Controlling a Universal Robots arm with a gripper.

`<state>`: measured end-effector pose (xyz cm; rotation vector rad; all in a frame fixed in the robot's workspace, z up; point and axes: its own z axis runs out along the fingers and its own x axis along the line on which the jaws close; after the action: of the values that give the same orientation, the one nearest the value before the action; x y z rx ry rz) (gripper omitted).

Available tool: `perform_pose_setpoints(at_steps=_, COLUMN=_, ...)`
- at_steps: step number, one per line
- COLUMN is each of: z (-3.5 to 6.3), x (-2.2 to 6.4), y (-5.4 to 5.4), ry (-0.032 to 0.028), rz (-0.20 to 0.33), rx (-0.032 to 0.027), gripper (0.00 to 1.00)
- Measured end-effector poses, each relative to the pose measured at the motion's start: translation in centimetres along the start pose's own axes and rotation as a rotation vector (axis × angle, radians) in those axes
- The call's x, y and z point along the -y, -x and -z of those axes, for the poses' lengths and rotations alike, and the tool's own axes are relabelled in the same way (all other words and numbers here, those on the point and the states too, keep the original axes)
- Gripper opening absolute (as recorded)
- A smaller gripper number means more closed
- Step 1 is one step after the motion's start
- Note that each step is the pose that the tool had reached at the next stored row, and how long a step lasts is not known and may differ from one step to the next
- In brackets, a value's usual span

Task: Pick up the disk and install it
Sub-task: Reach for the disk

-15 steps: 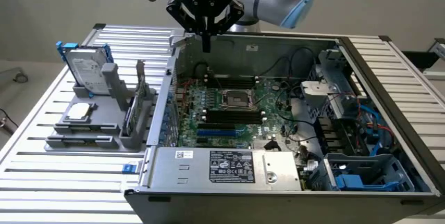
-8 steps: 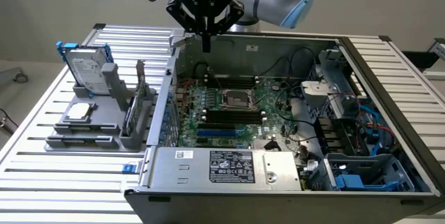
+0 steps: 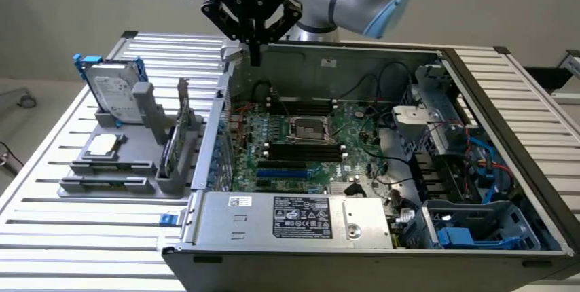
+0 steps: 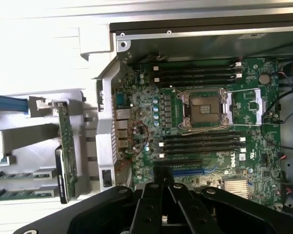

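Exterior view, fingers [image 3: 255, 53]: black, pinched fully together with nothing between them, and pointed tips-down over the rear wall of the open computer case [image 3: 363, 68].
Exterior view, disk [image 3: 113, 92]: stood on edge in the grey holder [image 3: 109, 187] on the slatted counter [image 3: 54, 238], outside the case toward the exterior view's left. Its white label faced the camera, a blue frame ran along its edges, and it was well apart from the fingers.
Exterior view, chip [image 3: 102, 144]: small, square and silver, it lay flat on the holder in front of the disk.
Exterior view, card [image 3: 174, 149]: stood upright in the holder, between the disk and the case.
Exterior view, case interior: the motherboard [image 3: 299, 163] lay exposed with the processor socket [image 3: 306, 128] near its middle. A silver box [image 3: 299, 217] with a black-and-white label sat along the near edge, and a blue drive cage [image 3: 480, 227] filled the corner at the exterior view's right.
Wrist view, fingers [image 4: 163, 191]: closed against each other and empty, above the motherboard [image 4: 136, 131].
Wrist view, processor socket [image 4: 205, 108]: lay between dark rows of memory slots [image 4: 198, 73].
Wrist view, holder [image 4: 19, 136]: sat outside the silver case wall [image 4: 105, 146], with the green card [image 4: 67, 141] on edge in it.
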<state>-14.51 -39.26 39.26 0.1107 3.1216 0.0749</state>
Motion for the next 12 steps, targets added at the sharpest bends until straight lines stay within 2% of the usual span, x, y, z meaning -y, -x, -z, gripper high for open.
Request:
perform_pose_setpoints(at_steps=7, z=0.0, x=-1.01, y=-2.9, ry=-0.0006, rz=0.0, rx=-0.0076, gripper=0.11)
perform_pose_setpoints(at_steps=12, z=-0.01, x=-1.78, y=-5.1, ry=-0.0007, rz=0.0, rx=-0.0109, gripper=0.11)
